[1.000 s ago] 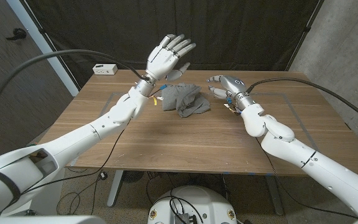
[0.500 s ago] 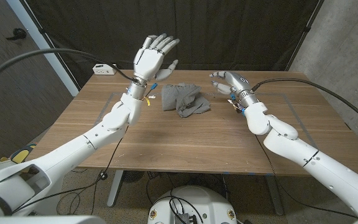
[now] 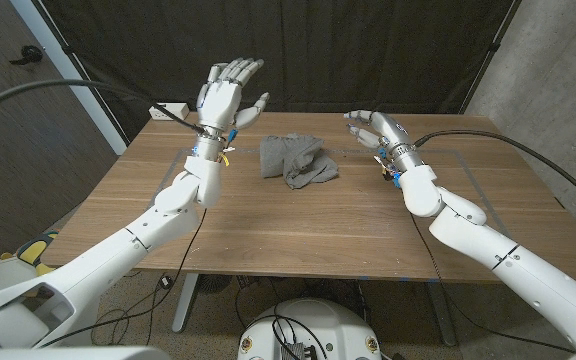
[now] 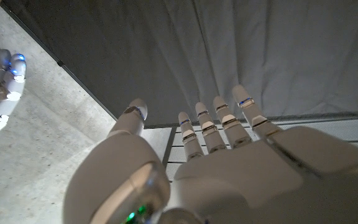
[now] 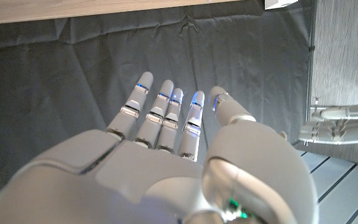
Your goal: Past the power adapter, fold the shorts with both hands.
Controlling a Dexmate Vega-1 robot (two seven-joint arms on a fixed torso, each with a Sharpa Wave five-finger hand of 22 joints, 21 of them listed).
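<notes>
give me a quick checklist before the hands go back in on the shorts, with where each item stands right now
1. Left hand free: ok. It is raised above the table's far left part, fingers apart, holding nothing.
2. Right hand free: ok. It hangs to the right of the shorts, fingers loosely curved, nothing in it.
3. Shorts within both hands' span: ok. They lie between the hands on the wooden table.
4. Shorts neatly folded: not ok. They lie in a rumpled heap.
5. Power adapter out of the way: ok. It sits at the far left corner, apart from the shorts.
6. Cloth edges to grasp: cannot tell. The folds hide them.
</notes>
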